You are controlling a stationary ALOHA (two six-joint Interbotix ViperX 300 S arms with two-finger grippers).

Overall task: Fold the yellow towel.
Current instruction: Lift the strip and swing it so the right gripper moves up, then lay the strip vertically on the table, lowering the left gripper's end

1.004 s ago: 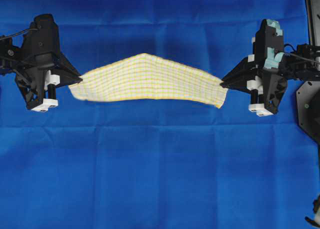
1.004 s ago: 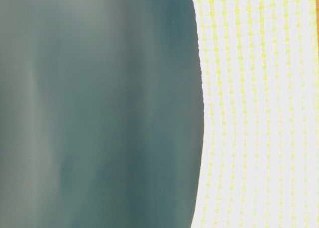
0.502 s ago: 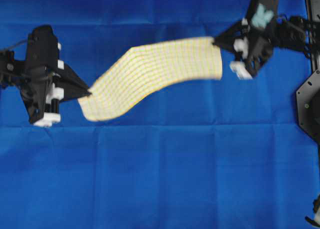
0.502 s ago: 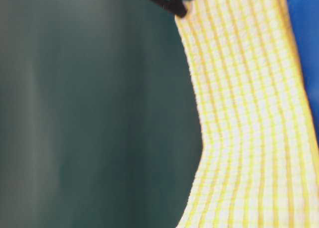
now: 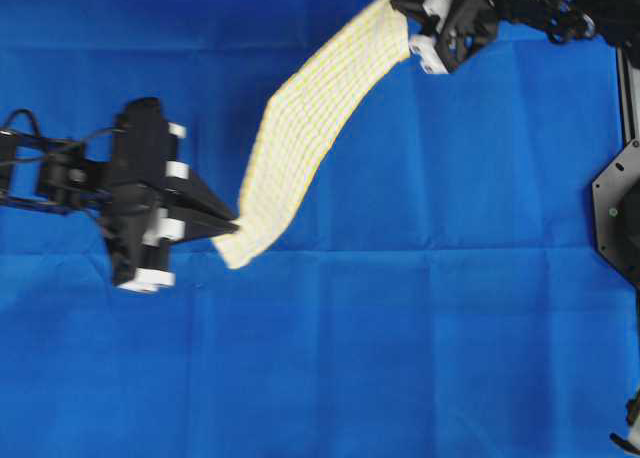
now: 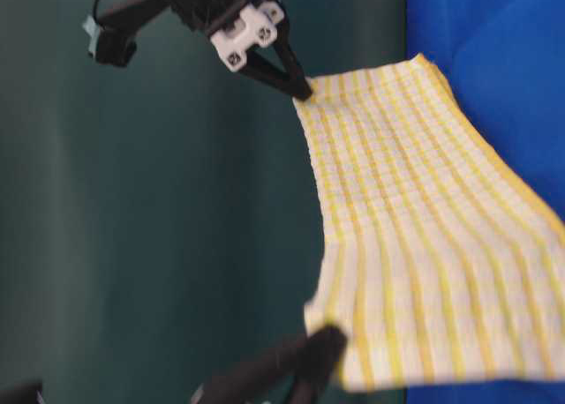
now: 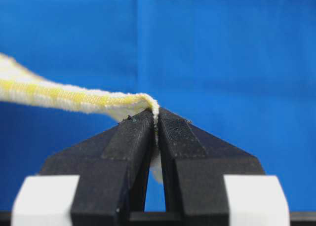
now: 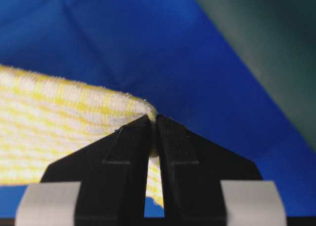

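Overhead: the yellow towel (image 5: 300, 128) stretches diagonally above the blue cloth (image 5: 420, 338), left hand (image 5: 232, 226) clamping its lower corner, right hand (image 5: 398, 2) clamping its upper corner. Wrist views: both hands pinch towel edge

No words, numbers or signs can be read anywhere; none show on the cloths, and none on the arms.
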